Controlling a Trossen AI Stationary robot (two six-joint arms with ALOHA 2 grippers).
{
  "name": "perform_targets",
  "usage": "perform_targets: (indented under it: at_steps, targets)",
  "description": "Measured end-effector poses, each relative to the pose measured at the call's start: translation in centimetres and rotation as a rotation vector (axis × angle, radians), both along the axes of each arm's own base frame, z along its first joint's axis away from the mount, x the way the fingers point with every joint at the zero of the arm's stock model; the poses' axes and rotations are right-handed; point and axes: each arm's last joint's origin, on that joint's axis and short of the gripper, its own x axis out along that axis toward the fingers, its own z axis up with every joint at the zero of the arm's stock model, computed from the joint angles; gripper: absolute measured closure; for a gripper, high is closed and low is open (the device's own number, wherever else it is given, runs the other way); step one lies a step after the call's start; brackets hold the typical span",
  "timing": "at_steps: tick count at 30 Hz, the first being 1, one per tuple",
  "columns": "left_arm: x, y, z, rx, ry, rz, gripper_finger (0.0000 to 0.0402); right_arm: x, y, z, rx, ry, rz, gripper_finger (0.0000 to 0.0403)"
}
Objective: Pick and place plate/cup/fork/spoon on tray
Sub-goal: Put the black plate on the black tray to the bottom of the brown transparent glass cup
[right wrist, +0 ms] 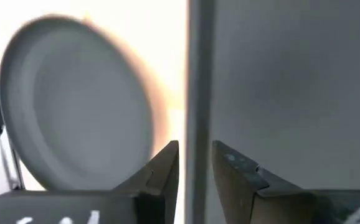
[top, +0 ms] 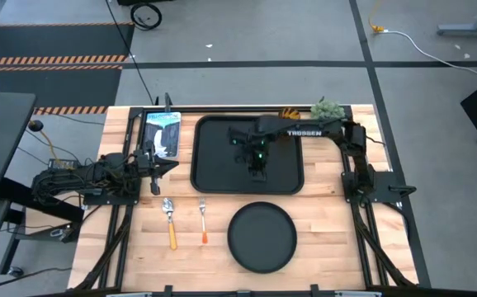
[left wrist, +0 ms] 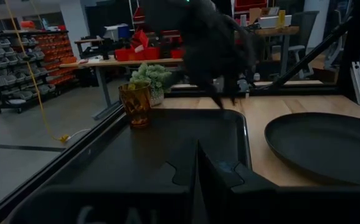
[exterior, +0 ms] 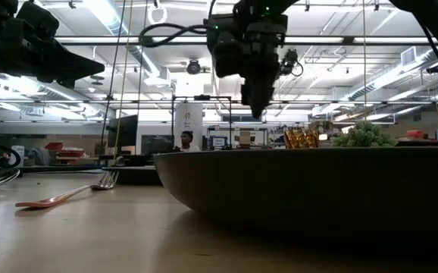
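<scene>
Fork (top: 203, 222) and spoon (top: 170, 221) lie parallel, handles toward the table's front edge, beside the plate (top: 262, 237); right gripper (top: 258, 171) over the tray (top: 214, 165), jaws slightly apart; left gripper (top: 162, 166) jaws together.

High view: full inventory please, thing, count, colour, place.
tray: 1, black, table centre toward the far edge, cup standing on it
plate: 1, black, near edge, just off the tray
cup: 1, amber, far right corner of the tray
plant: 1, green, far edge, right of the cup
spoon: 1, silver with yellow-orange handle, near-left of the tray
fork: 1, silver with orange handle, between spoon and plate
booklet: 1, blue and white, left of the tray
left claw: 1, dark, left of the tray
right claw: 1, dark, above the tray, slightly open, holding nothing
</scene>
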Motion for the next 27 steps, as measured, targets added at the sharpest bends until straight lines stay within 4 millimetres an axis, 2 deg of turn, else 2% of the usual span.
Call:
perform_targets:
  at_steps: [6,11,18,27]
  targets:
    - [0.0,0.0,0.0,0.000,0.000,0.000,0.0377,-0.5,3.7,-3.2,0.041,0.060,0.089,0.0302]
    - [0.0,0.0,0.0,0.000,0.000,0.000,0.0377,-0.6,5.8,-4.3,0.058,0.069,0.121,0.0302]
    - [0.0,0.0,0.0,0.000,0.000,0.000,0.0377,-0.3,7.2,-5.8,-0.001,0.035,0.094,0.0302]
    - [0.0,0.0,0.0,0.000,0.000,0.000,0.0377,-0.2,8.6,-6.0,-0.131,0.018,0.127,0.0285]
